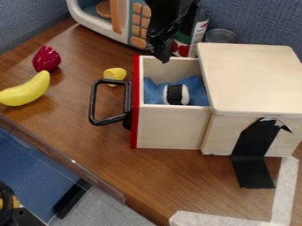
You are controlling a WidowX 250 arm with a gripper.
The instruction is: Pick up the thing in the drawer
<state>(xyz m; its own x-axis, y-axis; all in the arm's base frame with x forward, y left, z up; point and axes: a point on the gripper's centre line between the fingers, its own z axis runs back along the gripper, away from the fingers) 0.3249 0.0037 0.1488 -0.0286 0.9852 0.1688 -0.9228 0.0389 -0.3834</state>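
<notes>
On the table (77, 123), the wooden box (251, 79) stands with its drawer (171, 126) open. Your gripper (163, 54) hangs near the drawer's far wall; I can't tell whether its jaws are open or closed. Inside, on blue cloth (154, 92), lies the black-and-white piece (175, 94), likely your target: centre above it, clear the walls, descend straight.

Blue-grey wall (259, 20): fabric-looking stuff, you've got it along the upper left and upper right
Tabletop (153, 176): brown wood grain, its edge runs at a slant in front of you
Floor (112, 209): plain grey, down past your table edge
Light: pretty soft, gives you a mild sheen on the wood
</notes>
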